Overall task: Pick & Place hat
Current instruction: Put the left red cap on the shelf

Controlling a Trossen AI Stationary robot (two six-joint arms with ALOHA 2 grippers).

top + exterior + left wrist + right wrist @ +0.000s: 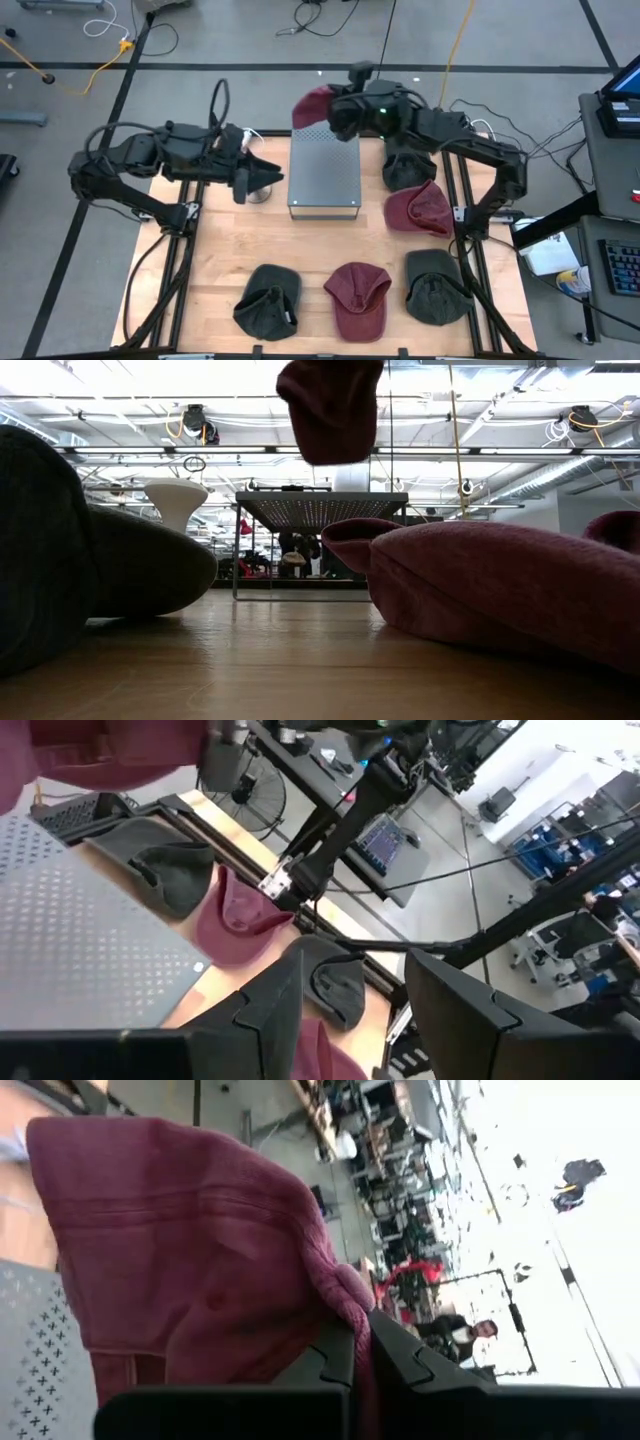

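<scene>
A maroon hat (311, 106) hangs in my right gripper (334, 118), above the far end of a perforated metal platform (325, 170). In the low view the hat (330, 405) dangles over the platform (315, 510). The right wrist view shows the hat (190, 1250) filling the picture ahead of the shut right gripper (360, 1352). My left gripper (268, 178) is open and holds nothing. It hovers at the platform's left side, and its wrist view (365, 1020) looks across the platform (90, 950). My right gripper pinches a bunched fold of the maroon hat's cloth (345, 1295) between its two fingers (335, 1355), coming from the table's right. The hat is lifted clear and hangs below the fingers, over the platform's far end. Which part of the hat the fold belongs to, I cannot tell.
Several more hats lie on the wooden table (220, 250): a dark one (405, 170) and a maroon one (420, 208) right of the platform, then dark (268, 300), maroon (358, 298) and dark (435, 287) along the near edge. A white pedestal (175, 500) stands left of the platform.
</scene>
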